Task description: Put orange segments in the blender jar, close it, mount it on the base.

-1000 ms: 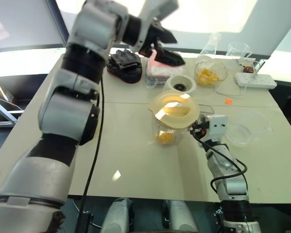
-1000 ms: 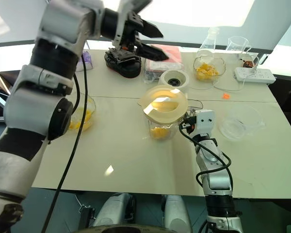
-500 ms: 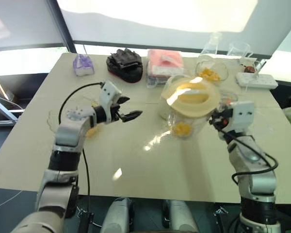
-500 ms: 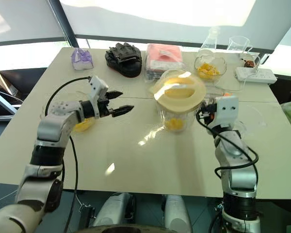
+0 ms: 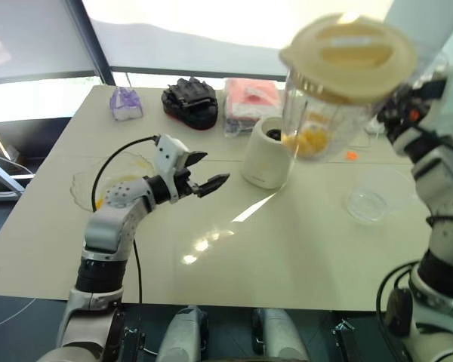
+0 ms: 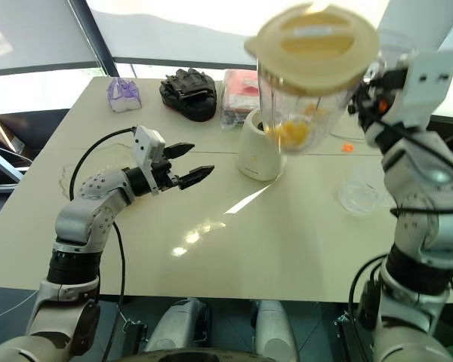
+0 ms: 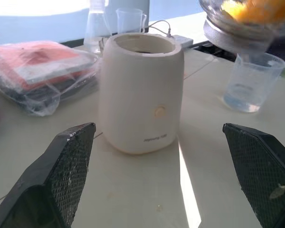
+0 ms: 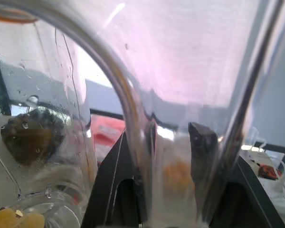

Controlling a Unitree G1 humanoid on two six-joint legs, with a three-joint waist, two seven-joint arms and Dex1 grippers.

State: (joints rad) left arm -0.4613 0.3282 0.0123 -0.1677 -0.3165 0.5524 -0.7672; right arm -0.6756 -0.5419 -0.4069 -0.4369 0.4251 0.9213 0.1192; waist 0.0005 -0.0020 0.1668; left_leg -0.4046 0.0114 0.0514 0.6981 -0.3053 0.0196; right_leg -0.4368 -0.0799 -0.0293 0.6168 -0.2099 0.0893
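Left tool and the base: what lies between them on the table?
Nothing: only bare tabletop lies between the open left tool and the base, as the left wrist view shows.

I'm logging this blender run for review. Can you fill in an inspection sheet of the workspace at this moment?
Surface: pale table, sunlit patches.
Job's things: lidded blender jar with orange segments held in the air above the base.
Clutter: black glove, pink packet, clear bowl, purple pouch.
Grippers: right pincer shut on jar handle; left pincer open, free.
Cables: black cable along left arm.
Surroundings: bright window behind.
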